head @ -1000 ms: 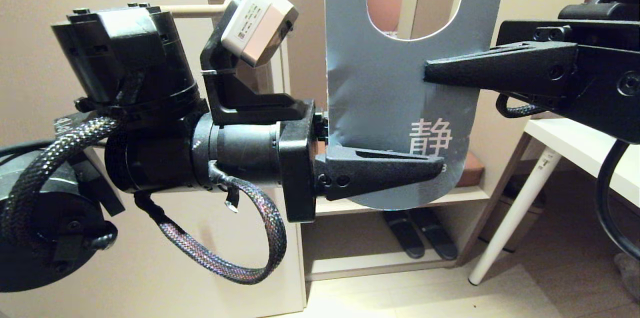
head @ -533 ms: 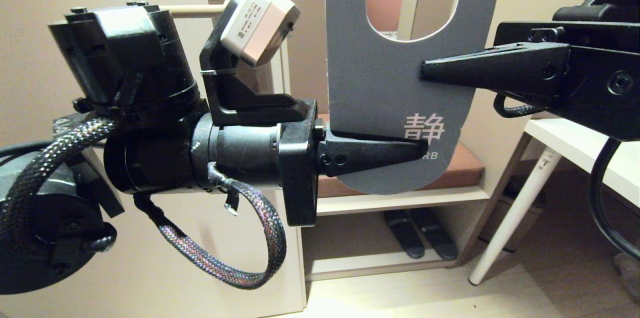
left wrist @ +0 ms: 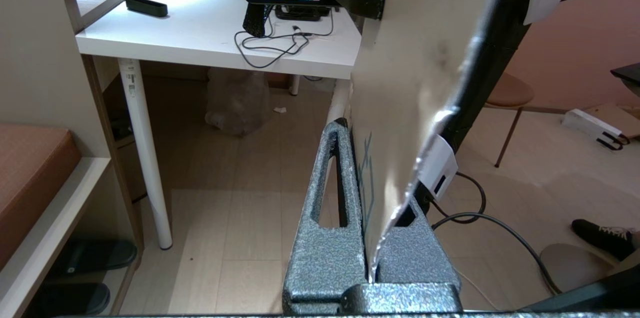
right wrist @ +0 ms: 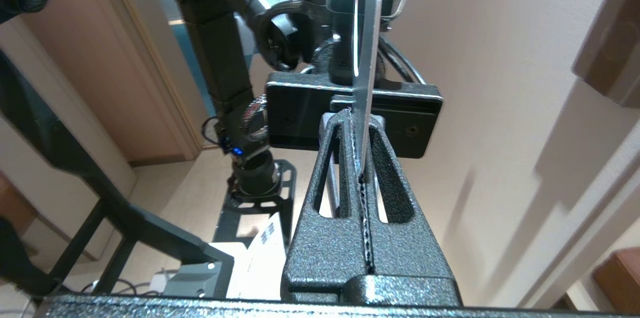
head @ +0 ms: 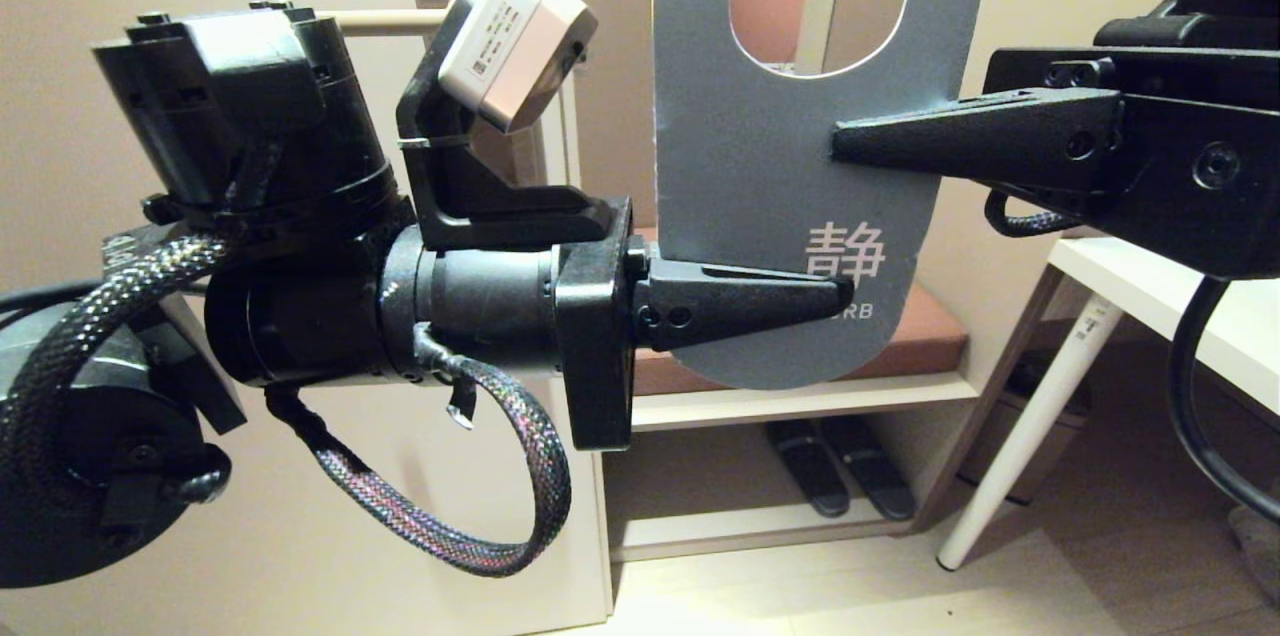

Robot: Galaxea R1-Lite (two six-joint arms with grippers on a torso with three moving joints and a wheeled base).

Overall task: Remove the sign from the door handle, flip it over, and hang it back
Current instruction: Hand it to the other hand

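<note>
Head view showed the sign point(head: 760, 176) off the handle, pinched by the left gripper point(head: 835, 298) and right gripper point(head: 845, 141); rehanging remained.

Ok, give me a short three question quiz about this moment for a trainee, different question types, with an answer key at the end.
1. True or false: both the left gripper and the right gripper are shut on the sign.
2. Which part of the sign does the left gripper pinch? A) the rim of the hole B) the lower end, beside the white printed character C) the top edge
3. Fill in: in the head view the sign hangs upright in the air with its blue-grey face toward the camera and its hole at the ____ .

Key: 1 true; 2 B; 3 top
</note>
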